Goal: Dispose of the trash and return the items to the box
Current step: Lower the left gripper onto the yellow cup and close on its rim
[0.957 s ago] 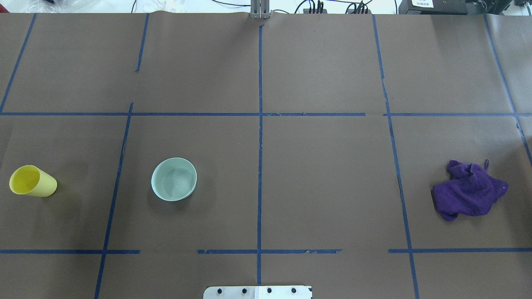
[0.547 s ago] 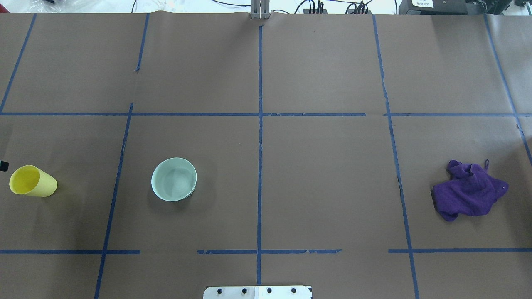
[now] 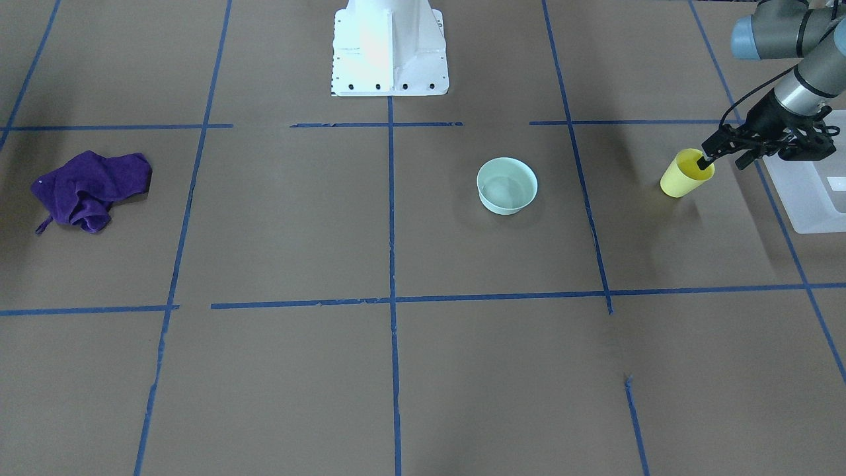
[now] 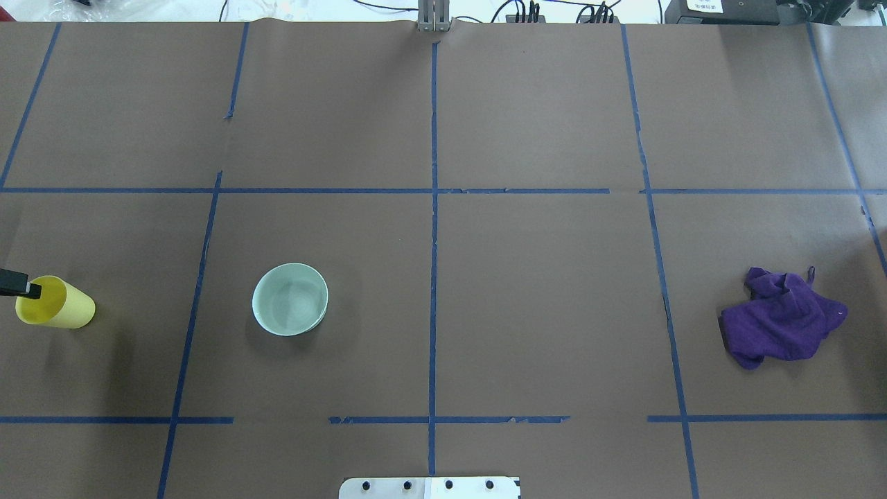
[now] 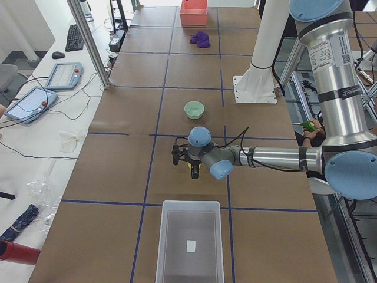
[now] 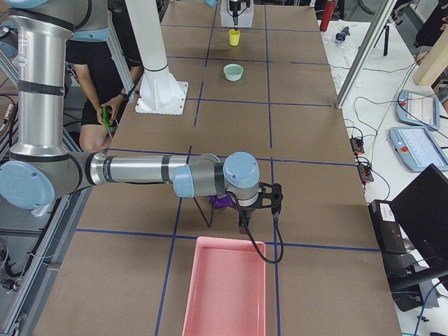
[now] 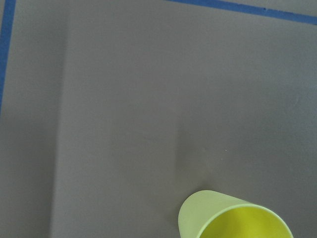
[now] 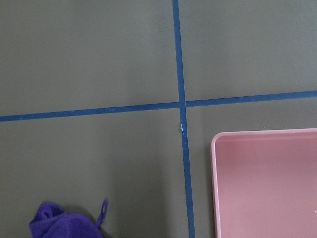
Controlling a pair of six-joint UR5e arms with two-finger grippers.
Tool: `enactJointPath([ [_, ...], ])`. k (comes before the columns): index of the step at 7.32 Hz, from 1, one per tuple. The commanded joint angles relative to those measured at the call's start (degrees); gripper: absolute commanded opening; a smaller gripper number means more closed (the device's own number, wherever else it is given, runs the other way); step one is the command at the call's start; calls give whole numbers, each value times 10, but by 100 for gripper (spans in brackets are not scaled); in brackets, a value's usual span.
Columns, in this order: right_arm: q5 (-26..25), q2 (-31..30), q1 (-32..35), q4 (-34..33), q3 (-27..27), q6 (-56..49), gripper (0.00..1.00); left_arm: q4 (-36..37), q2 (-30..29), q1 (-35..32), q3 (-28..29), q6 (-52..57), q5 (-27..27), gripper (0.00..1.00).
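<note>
The small tapered bright-yellow plastic cup [image 3: 682, 180] stands upright near the frosted-white plastic bin [image 3: 800, 198]. Likely light, stiff, slick; pinch its rim wall. The left gripper [image 3: 723, 161] gapes empty, 1 finger over the rim.

Picture edges crop the box [image 3: 793, 198] and cup [image 7: 225, 218].

We count on the bench [image 3: 284, 218] one yellow cup [image 3: 684, 177], one pale green bowl [image 3: 507, 186], one purple cloth [image 3: 89, 187], one frosted white bin [image 5: 177, 236], one pink bin [image 6: 224, 294].
</note>
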Motion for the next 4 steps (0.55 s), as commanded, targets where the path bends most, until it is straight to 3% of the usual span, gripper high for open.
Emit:
enactJointPath([
  [1, 0, 0, 0, 0, 0, 0, 100, -3, 0, 20, 2, -3, 2, 99],
  [2, 1, 0, 0, 0, 0, 0, 100, -3, 0, 25, 3, -3, 6, 95],
  [3, 1, 0, 0, 0, 0, 0, 100, -3, -1, 27, 3, -3, 24, 84],
  [4, 1, -1, 0, 0, 0, 0, 100, -3, -4, 30, 5, -3, 28, 66],
])
